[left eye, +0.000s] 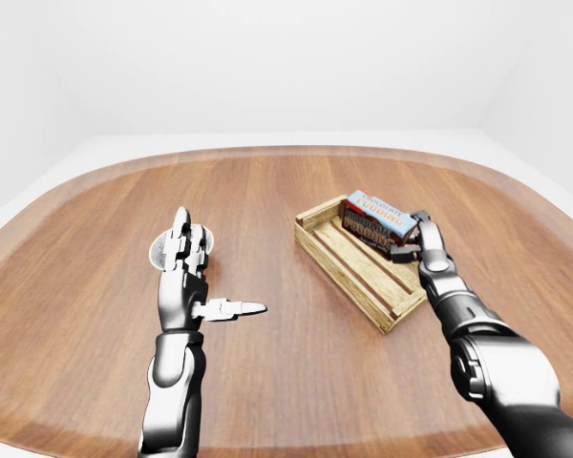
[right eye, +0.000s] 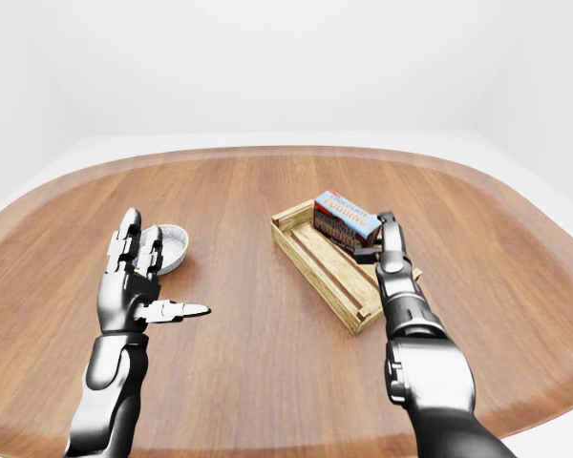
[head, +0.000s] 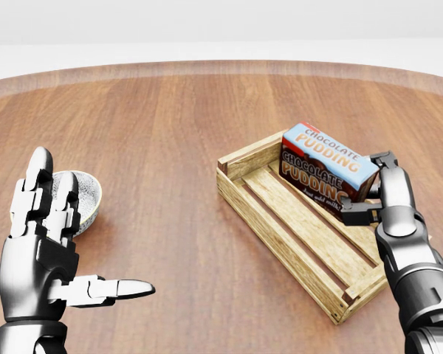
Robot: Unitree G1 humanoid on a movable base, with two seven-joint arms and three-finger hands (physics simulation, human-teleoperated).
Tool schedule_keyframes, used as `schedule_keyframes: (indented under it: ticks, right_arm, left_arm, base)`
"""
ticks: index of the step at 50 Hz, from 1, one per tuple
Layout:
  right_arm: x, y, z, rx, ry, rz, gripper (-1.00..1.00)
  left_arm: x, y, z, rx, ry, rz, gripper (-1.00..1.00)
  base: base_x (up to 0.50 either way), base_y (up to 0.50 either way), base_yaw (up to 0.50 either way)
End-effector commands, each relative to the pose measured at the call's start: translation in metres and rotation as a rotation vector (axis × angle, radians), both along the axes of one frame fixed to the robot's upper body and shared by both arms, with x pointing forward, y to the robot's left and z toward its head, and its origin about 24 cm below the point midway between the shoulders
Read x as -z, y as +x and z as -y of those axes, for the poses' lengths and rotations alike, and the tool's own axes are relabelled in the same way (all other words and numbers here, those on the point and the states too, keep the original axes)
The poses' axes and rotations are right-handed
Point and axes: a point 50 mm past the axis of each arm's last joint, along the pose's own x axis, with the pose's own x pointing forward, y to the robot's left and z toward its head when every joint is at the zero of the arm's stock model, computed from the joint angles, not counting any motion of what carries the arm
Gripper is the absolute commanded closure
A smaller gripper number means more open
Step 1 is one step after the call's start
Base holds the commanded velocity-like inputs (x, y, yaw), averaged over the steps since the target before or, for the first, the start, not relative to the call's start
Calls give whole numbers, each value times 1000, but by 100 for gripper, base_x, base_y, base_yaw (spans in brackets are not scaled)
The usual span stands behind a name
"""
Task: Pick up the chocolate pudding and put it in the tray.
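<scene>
The chocolate pudding (head: 327, 168) is a blue and brown box with orange lettering. My right hand (head: 368, 189) is shut on its right end, thumb below and fingers (head: 388, 171) behind. The box hangs tilted, low over the upper right part of the wooden slatted tray (head: 277, 227). Whether it touches the slats I cannot tell. The tray lies at an angle, right of centre on the table. In the lower left of the head view my left hand (head: 88, 228) is open and empty, with its fingers up and its thumb pointing right.
A small grey speckled bowl (head: 85, 198) sits just behind my left hand. Everything rests on a large rounded wooden table (left eye: 267, 205), with white floor and walls beyond its edge.
</scene>
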Motion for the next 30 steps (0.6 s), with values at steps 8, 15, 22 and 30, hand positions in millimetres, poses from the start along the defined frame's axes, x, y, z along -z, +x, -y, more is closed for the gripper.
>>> schedule_keyframes:
  ticks: [8,15,22,30]
  right_arm:
    - [16,-9,3,39,2,-46,100]
    - [20,-11,3,40,-9,-57,100]
    - [28,-17,3,46,-19,-83,100]
    - [36,-21,1,49,-28,-108,100]
  left_arm:
    - [-1,0,-1,-3,2,5,-100]
    - [-1,0,-1,-3,2,5,-100]
    - [6,3,1,9,17,-26,-100]
    - [5,2,1,7,17,-21,-100]
  base:
    - [0,0,0]
    - [0,0,0]
    - [0,0,0]
    - [0,0,0]
